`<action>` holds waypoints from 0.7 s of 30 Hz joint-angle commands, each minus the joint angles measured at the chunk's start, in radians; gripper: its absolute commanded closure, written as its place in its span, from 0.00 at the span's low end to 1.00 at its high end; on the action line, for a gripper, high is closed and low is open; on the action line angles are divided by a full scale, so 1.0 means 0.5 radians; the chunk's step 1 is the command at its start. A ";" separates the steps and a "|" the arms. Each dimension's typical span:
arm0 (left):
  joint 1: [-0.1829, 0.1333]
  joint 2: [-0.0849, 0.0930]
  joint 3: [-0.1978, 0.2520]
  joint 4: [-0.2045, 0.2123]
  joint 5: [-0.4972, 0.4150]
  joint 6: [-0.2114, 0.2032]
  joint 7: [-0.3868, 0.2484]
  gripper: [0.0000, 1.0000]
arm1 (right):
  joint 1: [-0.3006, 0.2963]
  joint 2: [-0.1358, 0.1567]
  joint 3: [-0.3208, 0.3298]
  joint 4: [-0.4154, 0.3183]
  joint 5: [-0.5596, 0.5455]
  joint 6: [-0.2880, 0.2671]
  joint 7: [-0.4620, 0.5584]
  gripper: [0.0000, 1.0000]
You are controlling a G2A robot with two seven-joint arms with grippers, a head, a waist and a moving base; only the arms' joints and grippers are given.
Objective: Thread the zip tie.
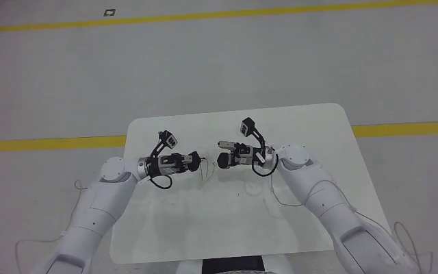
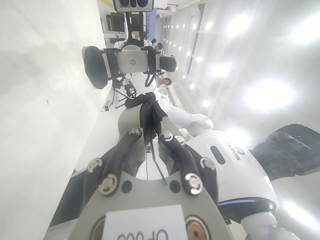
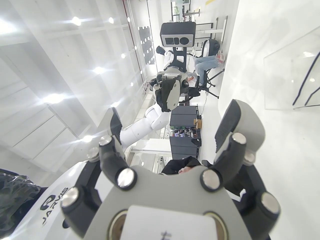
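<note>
Over the middle of the white table (image 1: 308, 219) my two grippers face each other, a small gap apart. My left gripper (image 1: 192, 162) is shut on a black zip tie (image 2: 150, 116). The tie's head end bunches up past the fingertips, and its thin tail (image 2: 160, 171) runs back between the fingers. In the top view other thin strands show on the table between the grippers. My right gripper (image 3: 172, 123) is open with nothing between its fingers. In the left wrist view the right gripper (image 2: 130, 63) sits just beyond the tie's head.
A clear plastic container (image 3: 287, 76) lies on the table beside my right gripper, with thin black zip ties (image 3: 303, 81) in it. The table's near part has bare surface. A yellow floor line (image 1: 61, 143) runs behind the table.
</note>
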 commanded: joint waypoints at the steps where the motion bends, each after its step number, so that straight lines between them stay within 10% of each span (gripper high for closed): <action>1: 0.000 0.000 0.000 0.000 0.000 0.000 0.000 1.00 | 0.000 0.000 0.000 0.000 0.000 0.000 0.000 0.00; 8: -0.007 0.017 -0.103 0.051 0.066 0.000 0.067 1.00 | 0.000 0.000 0.000 0.000 0.000 0.000 0.000 0.00; 14: 0.101 0.045 -0.438 0.091 0.056 0.000 -0.075 1.00 | 0.000 0.000 0.000 0.000 0.000 0.000 0.000 0.00; 21: 0.252 0.053 -0.630 0.001 0.061 0.000 -0.075 1.00 | 0.000 0.000 0.000 0.000 0.000 0.000 0.000 0.00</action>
